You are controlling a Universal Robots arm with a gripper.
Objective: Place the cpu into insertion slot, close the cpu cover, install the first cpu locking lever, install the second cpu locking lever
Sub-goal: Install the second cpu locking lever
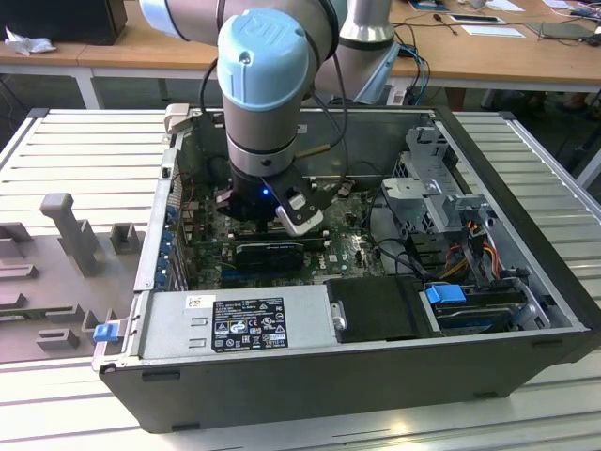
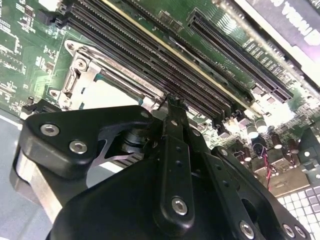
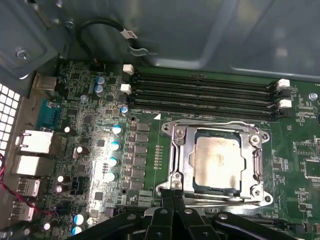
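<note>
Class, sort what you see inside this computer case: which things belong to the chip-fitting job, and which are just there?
Job: chip, socket, metal cover frame, end effector.
Just there: memory slots, green board, power supply box, blue clip.

A pale ribbed metal work surface point(image 1: 84, 150) is seen in the exterior view, made of long parallel slats. Grey moulded fixtures point(image 1: 66, 230) are set upon it at the exterior view's left. Behind it, a light wooden desk point(image 1: 150, 42) on white legs point(image 1: 86, 86) is placed along the far side. Sheets of paper point(image 1: 493, 30) are laid on the desk towards the exterior view's right, and a crumpled white scrap point(image 1: 28, 42) is left at the other end. The scene is evenly lit
</note>
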